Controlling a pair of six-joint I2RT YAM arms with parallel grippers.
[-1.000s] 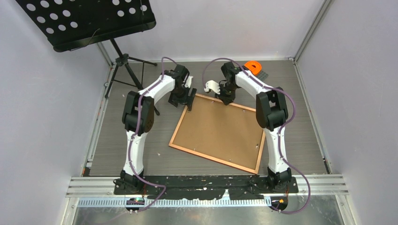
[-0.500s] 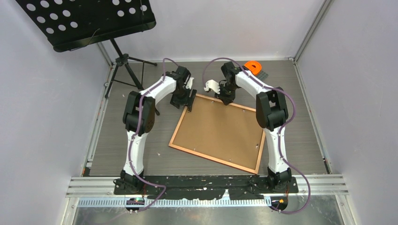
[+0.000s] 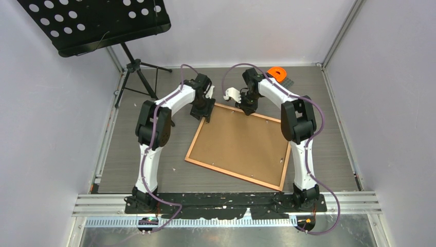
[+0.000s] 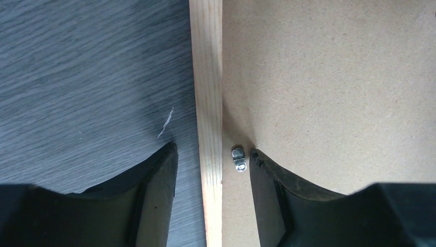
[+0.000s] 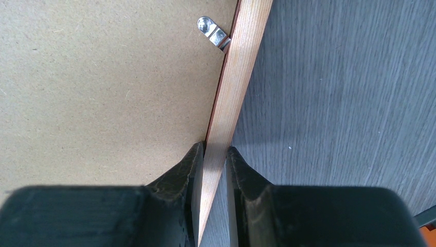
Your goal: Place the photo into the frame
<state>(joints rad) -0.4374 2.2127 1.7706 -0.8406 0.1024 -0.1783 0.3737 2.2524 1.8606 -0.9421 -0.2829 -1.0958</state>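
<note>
**Face-down frame point(image 4: 208, 77), one claw on its far rail**

Frame lies flat on the tabletop point(image 3: 334, 154), brown backing board point(image 3: 241, 144) up; photo not in view. Right claw point(image 5: 214, 150) is clamped on the far rail. Left claw point(image 4: 213, 150) straddles the left rail near the far corner, jaws apart, metal clip point(image 4: 238, 158) beside one finger. Probably stiff, light, maybe fragile glazing underneath; the thin rail looks the only hold, so lift evenly

frame point(image 4: 210, 92): pale bare wood, fine grain, matt. backing board point(image 4: 329, 77) inside frame: brown fibreboard, speckled, matt. clip point(image 4: 238, 158) by frame rail: shiny metal. bench point(image 4: 87, 77) outside frame: grey wood-grain, matt.
</note>
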